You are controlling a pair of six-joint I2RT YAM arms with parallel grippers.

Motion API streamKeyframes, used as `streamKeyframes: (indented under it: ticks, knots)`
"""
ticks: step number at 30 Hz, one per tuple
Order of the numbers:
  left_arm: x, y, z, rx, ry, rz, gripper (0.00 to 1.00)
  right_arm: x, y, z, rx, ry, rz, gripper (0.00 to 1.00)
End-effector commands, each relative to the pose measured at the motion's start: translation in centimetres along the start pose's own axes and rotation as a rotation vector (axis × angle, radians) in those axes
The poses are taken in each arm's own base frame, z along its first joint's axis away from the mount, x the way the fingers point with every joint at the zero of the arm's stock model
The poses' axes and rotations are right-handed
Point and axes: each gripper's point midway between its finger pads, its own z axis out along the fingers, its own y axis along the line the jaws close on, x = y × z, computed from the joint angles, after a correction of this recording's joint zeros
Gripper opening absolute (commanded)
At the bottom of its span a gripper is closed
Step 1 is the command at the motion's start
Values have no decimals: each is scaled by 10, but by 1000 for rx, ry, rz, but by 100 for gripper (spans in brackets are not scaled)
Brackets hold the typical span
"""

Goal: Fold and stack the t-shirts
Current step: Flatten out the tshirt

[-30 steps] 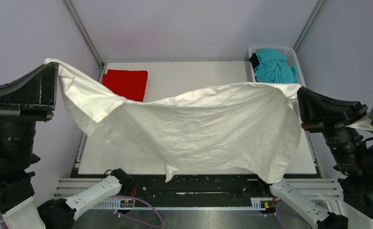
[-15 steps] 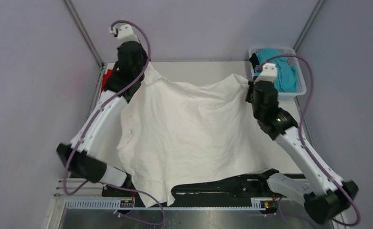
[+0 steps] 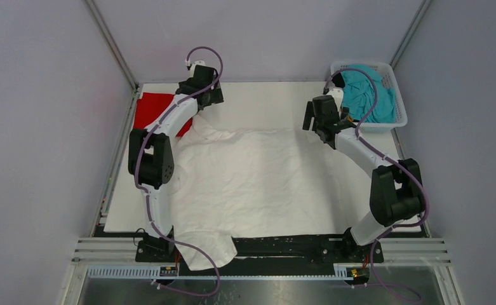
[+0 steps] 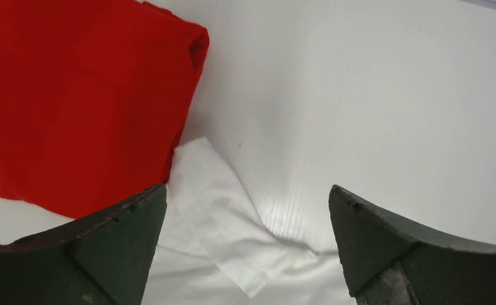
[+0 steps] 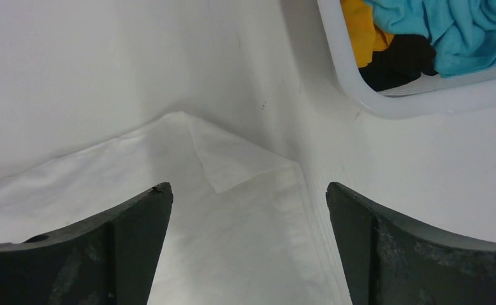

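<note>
Now the white t-shirt (image 3: 258, 178) lies spread and wrinkled across the middle of the table (image 3: 264, 101), with one part hanging over the near edge between the arm bases; the left gripper (image 4: 248, 197) hovers above the shirt's far left corner, jaws wide apart with nothing between them; that corner lies against the edge of the folded red t-shirt (image 4: 73, 95), which sits at the table's far left; the right gripper (image 5: 248, 190) is likewise spread and empty above the far right corner of the white cloth; just beyond that corner, at the far right, stands a basket (image 5: 423, 103) holding a teal t-shirt (image 5: 461, 32), an orange t-shirt (image 5: 356, 28) and a dark t-shirt (image 5: 397, 60).
</note>
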Motion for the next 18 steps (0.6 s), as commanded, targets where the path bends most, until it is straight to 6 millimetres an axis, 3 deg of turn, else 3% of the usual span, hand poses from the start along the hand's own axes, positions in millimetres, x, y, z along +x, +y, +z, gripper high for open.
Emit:
streamKeyframes:
  ticks: [1,4,5,9,13,18]
  knots:
    - [-34,-7,-52,127,-87,-117,99,-27,15,-23,-109,-58,94,100]
    - [-4,-5,-57,164,-37,-147,99,0,41,-34,-295,11,115,100]
    - [4,-5,-58,176,-34,-164,99,17,52,-39,-378,51,125,100]
    - [46,2,-40,158,43,-215,99,45,80,-54,-576,106,195,99]
    - [74,4,-14,143,133,-278,99,69,88,-51,-614,186,227,99]
    - [82,5,19,119,145,-342,99,93,87,-41,-584,260,233,100]
